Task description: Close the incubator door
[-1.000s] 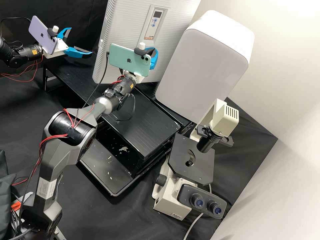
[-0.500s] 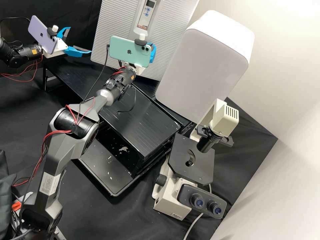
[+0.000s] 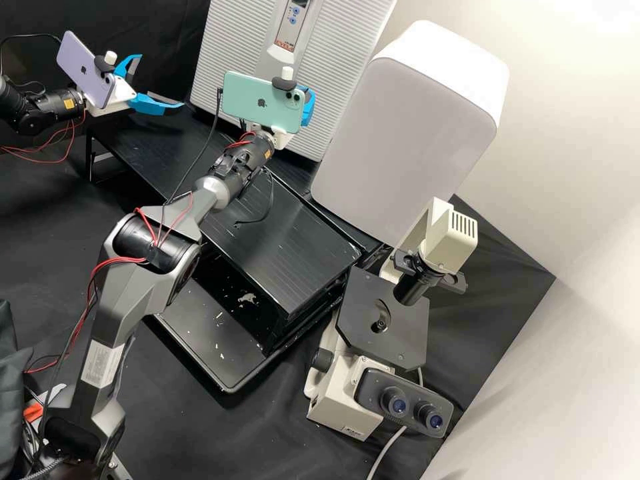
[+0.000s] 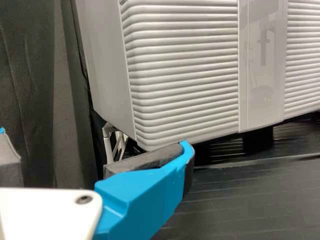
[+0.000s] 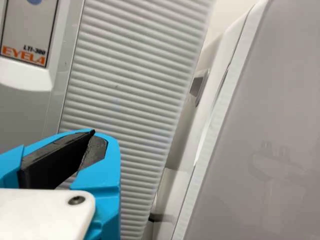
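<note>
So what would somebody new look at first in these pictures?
Probably the phones riding on the arms: a purple phone at the high view's upper left, and a mint-green phone at upper middle. Behind that green one stands the big, ridged incubator. The microscope sits lower right.

Light is bright toward 2 o'clock in the high view, where the smooth white wall (image 3: 560,87) burns out to glare; toward 11 o'clock the hanging black cloth (image 3: 153,40) sinks into shadow. Pale sheen streaks the glossy black bench top (image 3: 293,247). In the left wrist view, fine shadows line the white ribbed incubator front (image 4: 185,75); its glossy strip mirrors a dark shape.
</note>
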Robot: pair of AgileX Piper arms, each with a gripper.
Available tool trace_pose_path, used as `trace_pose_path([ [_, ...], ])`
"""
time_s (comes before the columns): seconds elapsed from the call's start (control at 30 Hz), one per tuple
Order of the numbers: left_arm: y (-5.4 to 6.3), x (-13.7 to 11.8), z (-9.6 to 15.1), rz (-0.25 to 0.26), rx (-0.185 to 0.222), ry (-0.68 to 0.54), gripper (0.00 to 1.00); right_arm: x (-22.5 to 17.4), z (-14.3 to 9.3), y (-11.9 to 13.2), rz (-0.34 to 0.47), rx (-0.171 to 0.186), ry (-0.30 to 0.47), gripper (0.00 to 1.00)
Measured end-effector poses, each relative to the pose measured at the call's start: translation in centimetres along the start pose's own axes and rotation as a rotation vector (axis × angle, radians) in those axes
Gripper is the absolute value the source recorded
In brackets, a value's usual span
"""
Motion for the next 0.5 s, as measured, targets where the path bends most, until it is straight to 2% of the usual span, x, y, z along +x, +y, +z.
trace_pose_path([
  [0.1,0.0,0.0,0.0,0.000,0.000,0.000,1.00,0.5,0.0,-0.1,-0.004,-0.019,-0.006,0.00],
  [0.33,0.0,0.0,0.0,0.000,0.000,0.000,1.00,1.9,-0.7,-0.7,-0.013,-0.031,-0.018,0.00],
  [0.5,0.0,0.0,0.0,0.000,0.000,0.000,1.00,2.9,-1.2,-1.4,-0.058,-0.038,-0.026,0.00],
])
